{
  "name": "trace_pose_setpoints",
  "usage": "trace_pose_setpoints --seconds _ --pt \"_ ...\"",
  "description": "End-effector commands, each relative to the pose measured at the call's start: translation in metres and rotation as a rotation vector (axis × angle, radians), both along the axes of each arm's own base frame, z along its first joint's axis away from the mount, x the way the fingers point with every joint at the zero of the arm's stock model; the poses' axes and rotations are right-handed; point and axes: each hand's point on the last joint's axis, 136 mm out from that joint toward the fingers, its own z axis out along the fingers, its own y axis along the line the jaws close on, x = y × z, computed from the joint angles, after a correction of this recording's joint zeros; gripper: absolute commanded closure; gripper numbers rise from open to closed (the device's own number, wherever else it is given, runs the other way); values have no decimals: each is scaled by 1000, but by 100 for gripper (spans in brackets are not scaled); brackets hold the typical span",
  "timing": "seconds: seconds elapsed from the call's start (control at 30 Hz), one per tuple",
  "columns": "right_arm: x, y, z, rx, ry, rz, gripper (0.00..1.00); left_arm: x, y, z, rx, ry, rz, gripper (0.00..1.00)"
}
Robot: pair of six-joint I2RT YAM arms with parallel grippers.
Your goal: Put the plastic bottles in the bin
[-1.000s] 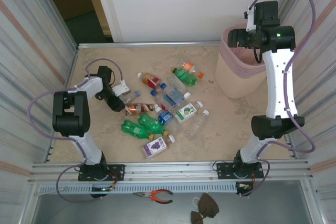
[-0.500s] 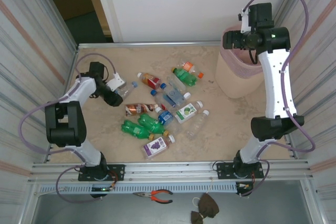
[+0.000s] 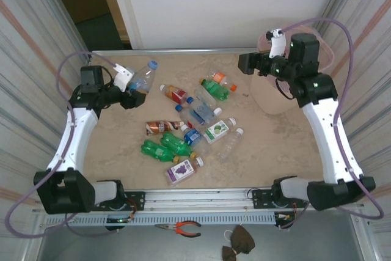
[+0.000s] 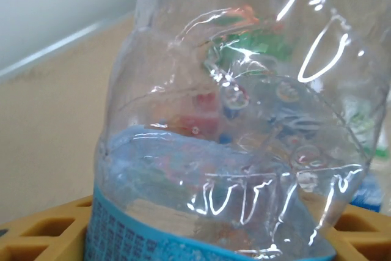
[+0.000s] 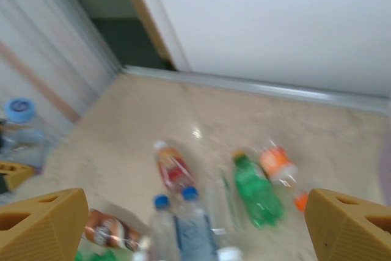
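The left gripper (image 3: 135, 85) is clamping a clear blue-capped bottle (image 3: 144, 74) by its body, raised well left of the bin (image 3: 274, 99) (its blue label is sitting between the yellow pads (image 4: 36, 236)). The other plastic bottles (image 3: 195, 120) are lying scattered on the table (image 3: 269, 145) between it and the bin. The right gripper (image 3: 245, 63) is hanging empty, jaws wide apart, just left of the bin's rim. The right arm is hiding the bin's inside.
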Motion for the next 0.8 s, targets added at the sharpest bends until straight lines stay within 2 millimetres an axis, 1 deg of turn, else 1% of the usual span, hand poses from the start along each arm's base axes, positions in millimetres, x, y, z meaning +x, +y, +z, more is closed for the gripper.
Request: trace_pose_setpoints --seconds 0.0,0.13,0.2,0.23,0.33,0.4,0.53,0.6,0.67,0.77 --pt "-28 32 55 164 -217 191 8 -17 -34 47 -186 -86 -101 34" --pt "-52 56 63 224 -266 316 7 -37 -66 78 -248 -163 -200 34" --pt "-68 71 67 243 -303 396 6 -48 -83 93 -283 -192 -254 34" --pt "-74 77 67 246 -323 429 5 -53 -90 98 -295 -204 -280 34" --pt "-101 98 67 234 -384 554 3 -72 -114 115 -330 -239 -368 34" --pt "-118 111 66 216 -416 633 3 -87 -129 124 -345 -249 -438 34" --pt "-151 129 63 175 -506 768 3 -115 -149 141 -401 -267 -565 34" --pt "-172 137 63 155 -567 845 2 -130 -156 147 -418 -267 -629 34" --pt "-189 145 62 134 -617 894 1 -142 -163 152 -421 -272 -672 34" --pt "-198 156 61 104 -646 913 1 -158 -172 156 -423 -279 -734 34"
